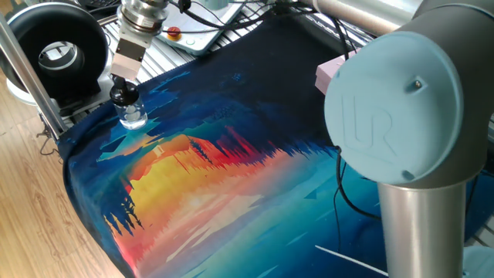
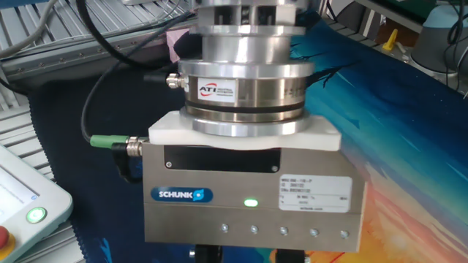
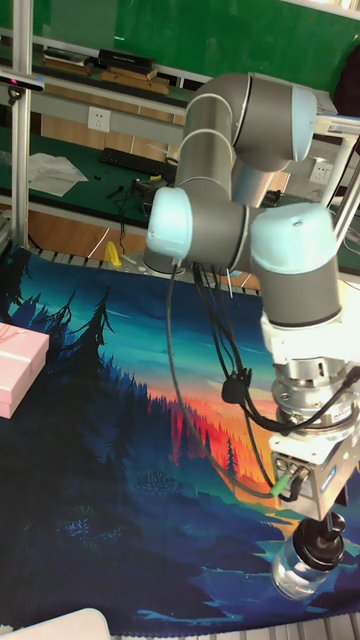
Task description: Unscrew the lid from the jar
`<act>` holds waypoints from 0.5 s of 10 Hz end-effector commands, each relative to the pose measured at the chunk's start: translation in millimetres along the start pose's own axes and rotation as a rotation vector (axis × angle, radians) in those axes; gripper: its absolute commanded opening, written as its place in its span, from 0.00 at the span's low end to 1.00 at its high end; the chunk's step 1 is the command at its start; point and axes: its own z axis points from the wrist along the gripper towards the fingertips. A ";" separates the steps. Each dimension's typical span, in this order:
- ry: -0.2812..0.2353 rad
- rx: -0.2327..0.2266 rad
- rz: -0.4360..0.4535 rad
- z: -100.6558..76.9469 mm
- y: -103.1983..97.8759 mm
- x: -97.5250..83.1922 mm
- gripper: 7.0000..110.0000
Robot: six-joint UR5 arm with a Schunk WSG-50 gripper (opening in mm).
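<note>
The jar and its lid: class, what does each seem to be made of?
The jar looks like clear glass: the mat's colours show through it, with bright glints. The lid seems glossy black plastic, though the pictures leave that open.

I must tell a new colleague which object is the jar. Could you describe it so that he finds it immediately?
Find the colourful sunset mat and follow it to the corner under the gripper. There hangs the jar, small, clear glass, with a black lid. The nearby black ring device is far larger and sits off the mat.

Green wall (image 3: 250,45) behind a cluttered shelf (image 3: 90,95); pale wooden floor (image 1: 38,208) beside the table.
</note>
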 end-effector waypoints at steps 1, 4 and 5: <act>-0.054 -0.007 0.002 2.0 -7.4 0.2 0.36; -0.112 -0.038 0.050 4.5 -0.5 -7.0 0.36; -0.132 -0.052 0.063 4.2 2.7 -10.9 0.36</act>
